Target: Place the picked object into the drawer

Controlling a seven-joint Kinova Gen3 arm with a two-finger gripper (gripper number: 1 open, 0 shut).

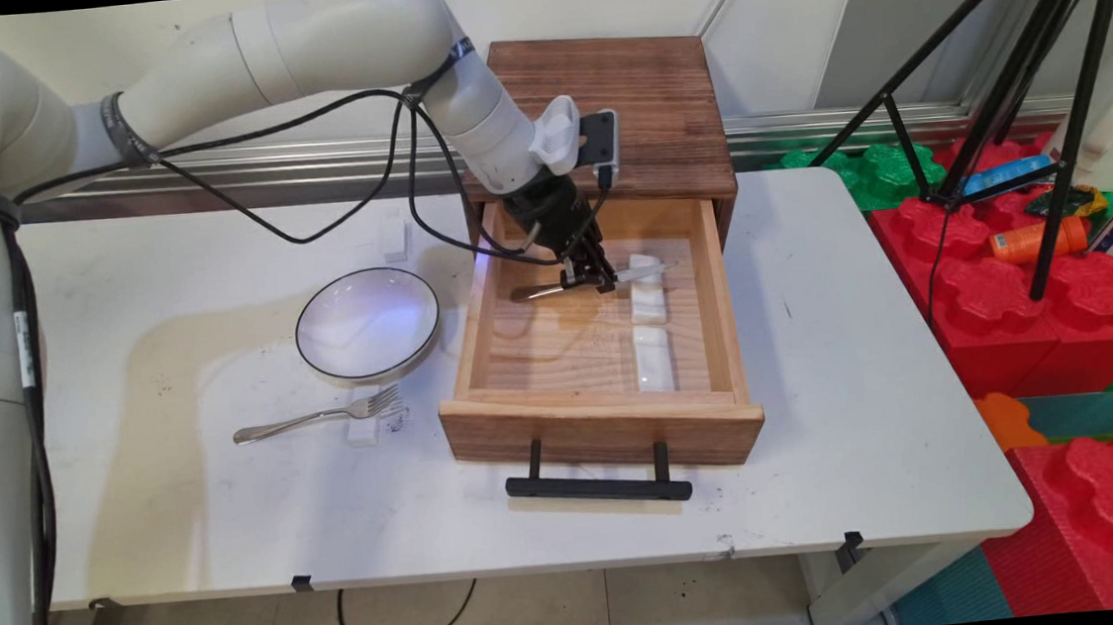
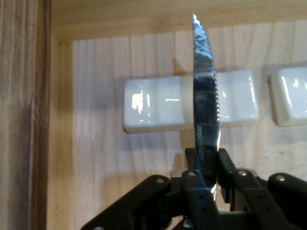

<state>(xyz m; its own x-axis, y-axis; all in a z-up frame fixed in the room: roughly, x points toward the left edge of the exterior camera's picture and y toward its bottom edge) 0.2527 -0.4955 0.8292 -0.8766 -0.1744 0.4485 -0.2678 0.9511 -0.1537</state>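
Knife first: a silver serrated table knife (image 1: 604, 279) is clamped between the fingers of my black two-finger tool (image 1: 590, 281), held level inside the open drawer. In the hand view the blade (image 2: 205, 103) runs straight up from the closed fingers (image 2: 225, 167), its serrated edge facing right, and it crosses in front of a white glossy ceramic rest (image 2: 158, 108); I cannot tell whether the blade touches it.

Going left to right across the white desk (image 1: 186, 521): a silver metal fork (image 1: 316, 417) lies near the front left, its tines propped on a small white block (image 1: 364, 429). Just behind it sits a shallow white round bowl with a dark rim (image 1: 368, 324). A further small white block (image 1: 395, 238) lies behind the bowl, near the desk's back edge.

Right of the bowl is a light wooden drawer (image 1: 605, 418), pulled out from a dark brown wooden cabinet (image 1: 645, 107), with a black bar handle (image 1: 598, 486) on its front. My tool hangs in the back half of the drawer. On the drawer floor, toward its right side, two white rests lie in a line: the one under the knife tip (image 1: 647, 300) and a second one (image 1: 652, 360) nearer the drawer front, with a small gap between them.

Past the desk's right edge stand red foam blocks (image 1: 1043, 314) and a black tripod (image 1: 1057, 114).
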